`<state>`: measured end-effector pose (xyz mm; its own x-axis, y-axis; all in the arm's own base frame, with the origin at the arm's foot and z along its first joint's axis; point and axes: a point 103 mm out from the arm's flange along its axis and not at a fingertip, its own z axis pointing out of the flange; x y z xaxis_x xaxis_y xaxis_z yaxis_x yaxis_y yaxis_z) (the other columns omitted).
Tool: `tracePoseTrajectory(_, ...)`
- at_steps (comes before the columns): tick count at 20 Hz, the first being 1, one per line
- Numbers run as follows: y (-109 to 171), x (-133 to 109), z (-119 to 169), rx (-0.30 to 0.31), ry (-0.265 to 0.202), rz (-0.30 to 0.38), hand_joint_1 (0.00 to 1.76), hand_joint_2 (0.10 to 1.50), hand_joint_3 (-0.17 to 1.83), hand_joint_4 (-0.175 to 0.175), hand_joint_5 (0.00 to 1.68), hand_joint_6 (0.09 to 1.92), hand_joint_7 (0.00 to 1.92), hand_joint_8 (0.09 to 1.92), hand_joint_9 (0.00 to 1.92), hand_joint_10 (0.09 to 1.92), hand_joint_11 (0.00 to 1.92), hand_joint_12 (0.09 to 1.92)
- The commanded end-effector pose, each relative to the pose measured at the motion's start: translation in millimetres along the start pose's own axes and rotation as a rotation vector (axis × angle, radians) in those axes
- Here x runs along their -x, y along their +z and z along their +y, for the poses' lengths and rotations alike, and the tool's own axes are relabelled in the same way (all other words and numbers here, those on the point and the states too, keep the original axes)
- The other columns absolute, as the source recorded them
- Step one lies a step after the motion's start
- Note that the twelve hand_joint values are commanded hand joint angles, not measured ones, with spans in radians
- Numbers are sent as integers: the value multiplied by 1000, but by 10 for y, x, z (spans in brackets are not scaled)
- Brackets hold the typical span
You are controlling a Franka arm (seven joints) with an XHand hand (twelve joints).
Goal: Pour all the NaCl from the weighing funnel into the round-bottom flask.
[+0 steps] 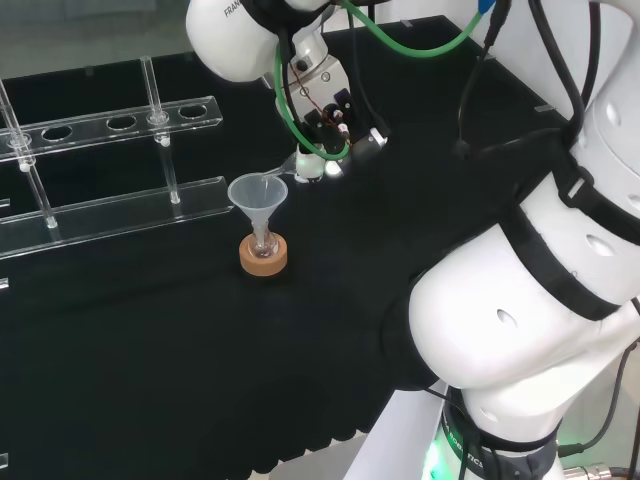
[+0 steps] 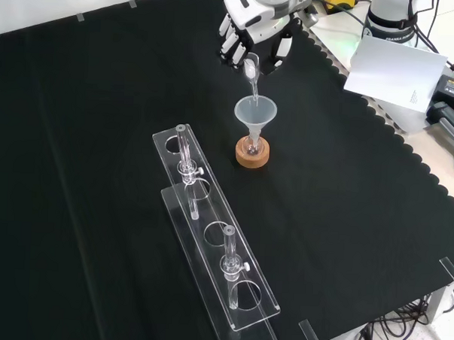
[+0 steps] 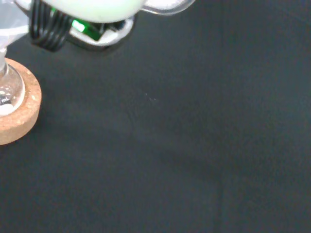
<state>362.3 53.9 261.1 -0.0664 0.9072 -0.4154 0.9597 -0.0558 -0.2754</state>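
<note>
We are tipping the weighing funnel [image 2: 252, 72], pinched in the curled fingers of the hand [image 2: 248, 37], spout-down over the clear funnel [image 2: 255, 112] seated in the round-bottom flask [image 2: 251, 147] on its cork ring [image 2: 252, 155], keeping the spout inside the rim.

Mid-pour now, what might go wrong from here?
The robot hand tips the weighing funnel, its spout well inside the plastic funnel's rim. The small flask merely rests on its cork ring; a nudge might topple it.
</note>
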Motion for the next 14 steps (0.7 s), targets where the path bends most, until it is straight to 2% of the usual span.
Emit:
tracePoseTrajectory(1, 5, -15, 13, -4, -3, -19, 1142, 661, 580, 175, 1377, 447, 781, 611, 1184, 190, 967, 934)
tracePoseTrajectory(14, -18, -66, 50, -15, -8, -68, 1142, 661, 580, 175, 1378, 444, 779, 608, 1182, 183, 961, 935)
